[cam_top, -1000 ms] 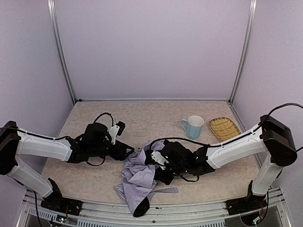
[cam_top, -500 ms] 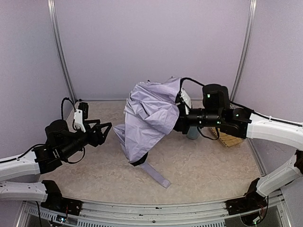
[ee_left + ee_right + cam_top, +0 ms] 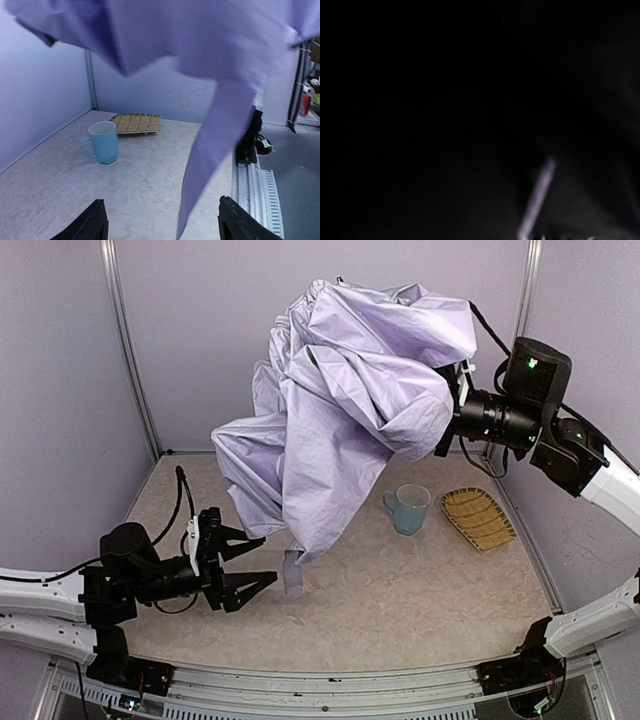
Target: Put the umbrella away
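Observation:
The pale lavender umbrella (image 3: 350, 410) hangs high above the table as a loose, crumpled mass of fabric. My right gripper (image 3: 450, 420) holds it up from the right, with its fingers buried in the cloth. The right wrist view is almost black, covered by fabric. A fabric strap (image 3: 293, 575) dangles from the umbrella's lowest part. The black handle is hidden. My left gripper (image 3: 258, 562) is open and empty, well above the table at the left, pointing right. The strap (image 3: 215, 150) hangs just beyond its fingertips without touching them.
A light blue mug (image 3: 408, 508) stands upright on the table right of centre, and it shows in the left wrist view (image 3: 103, 142) too. A woven bamboo tray (image 3: 478, 517) lies beside it near the right wall. The metal rail (image 3: 255, 185) runs along the table's front edge.
My right arm has lifted the umbrella from the table to high in the air, fabric spreading. My left arm has risen too, its gripper still open.

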Controlling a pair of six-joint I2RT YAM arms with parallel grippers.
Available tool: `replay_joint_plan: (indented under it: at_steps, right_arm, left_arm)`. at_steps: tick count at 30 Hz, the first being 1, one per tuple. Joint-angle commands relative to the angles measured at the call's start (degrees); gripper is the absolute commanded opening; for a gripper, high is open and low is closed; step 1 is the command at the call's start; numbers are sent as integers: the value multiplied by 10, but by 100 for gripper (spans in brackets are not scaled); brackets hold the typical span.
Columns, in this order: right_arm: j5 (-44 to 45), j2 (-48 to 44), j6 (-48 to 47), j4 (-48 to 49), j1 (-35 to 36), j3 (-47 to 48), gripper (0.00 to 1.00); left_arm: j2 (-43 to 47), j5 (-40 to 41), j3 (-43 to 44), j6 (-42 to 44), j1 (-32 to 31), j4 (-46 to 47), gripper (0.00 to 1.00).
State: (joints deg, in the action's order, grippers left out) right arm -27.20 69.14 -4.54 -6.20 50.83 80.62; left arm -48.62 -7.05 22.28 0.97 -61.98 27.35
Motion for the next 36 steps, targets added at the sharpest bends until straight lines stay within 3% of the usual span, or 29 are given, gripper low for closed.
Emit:
replay_joint_plan:
  at_steps: [1,6,15,19,20,23,27,32,36]
  right_arm:
    - [20,8,-10,22,-2,43,0]
    - [62,18,4,26,-2,64,0]
    - [78,5,10,31,-2,55,0]
    - [71,3,9,31,-3,51,0]
    - [67,2,9,32,-3,49,0]
    - [63,-1,7,29,-4,46,0]
    - [83,-18,-5,21,-12,30,0]
    - [130,-62,-8,23,-52,0,0]
    - [181,-76,-41,20,-73,-17,0]
  left_arm:
    - [-53,-22,4,79,-77,92,75]
    - [-140,87,44,109,-133,131,80]
    - [-187,200,57,140,-131,170,81]
    - [-183,197,51,136,-121,175,59]
    - [-183,198,51,137,-119,173,48]
    - [-178,217,51,135,-118,170,4]
    - [-153,283,46,130,-123,152,0]
    - [-66,488,26,143,-144,142,0]
    - [26,466,9,154,-147,138,0]
